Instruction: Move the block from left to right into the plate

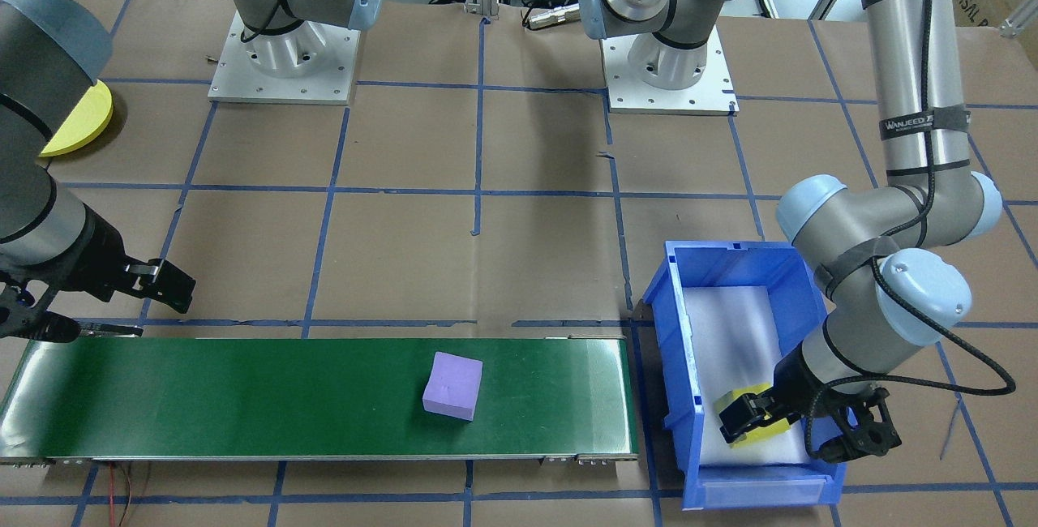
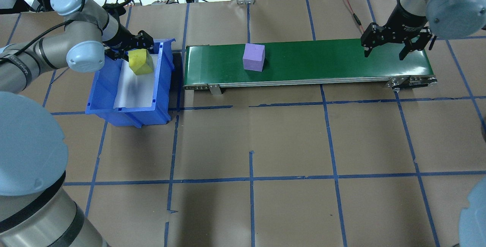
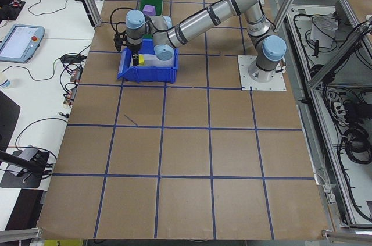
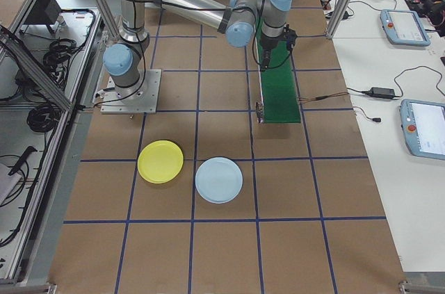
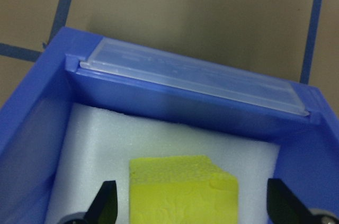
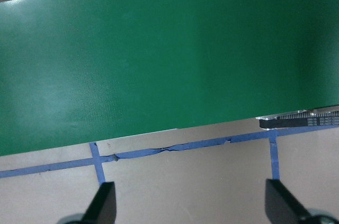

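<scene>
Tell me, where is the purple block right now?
The purple block sits on the green conveyor belt, left of middle in the overhead view, nearer the blue bin.

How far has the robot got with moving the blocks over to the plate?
One purple foam cube already sits on the green conveyor belt. The left end effector straddles a yellow foam block in the blue plastic bin. The open right end effector hangs over the belt's far end. The round yellow plastic plate holds nothing.

A spongy yellow foam block (image 5: pixel 183 191) lies on white foam padding (image 5: pixel 95 144) inside the glossy blue plastic bin (image 5: pixel 32 107), beside the matt green belt (image 6: pixel 159 49).
</scene>
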